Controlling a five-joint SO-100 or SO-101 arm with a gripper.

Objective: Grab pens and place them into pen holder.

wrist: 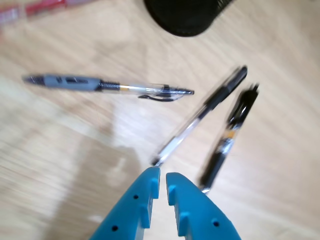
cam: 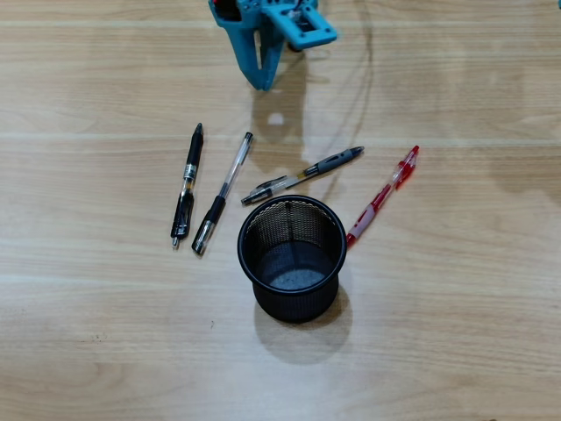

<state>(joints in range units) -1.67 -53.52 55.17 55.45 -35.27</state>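
The pen holder (cam: 292, 257) is standing upright on the wooden table (cam: 456, 333) in the overhead view. Relative to it, the grey-sleeved pen (cam: 302, 174) is lying just above its rim, the red pen (cam: 382, 196) is slanting off its upper right with its tip close to the wall, the black-sleeved clear pen (cam: 223, 193) is lying to its left, and the all-black pen (cam: 187, 183) is lying further left. All four are resting outside it. The blue gripper (wrist: 163, 179) is hanging well above the holder in the overhead view, its fingertips nearly together, holding nothing.
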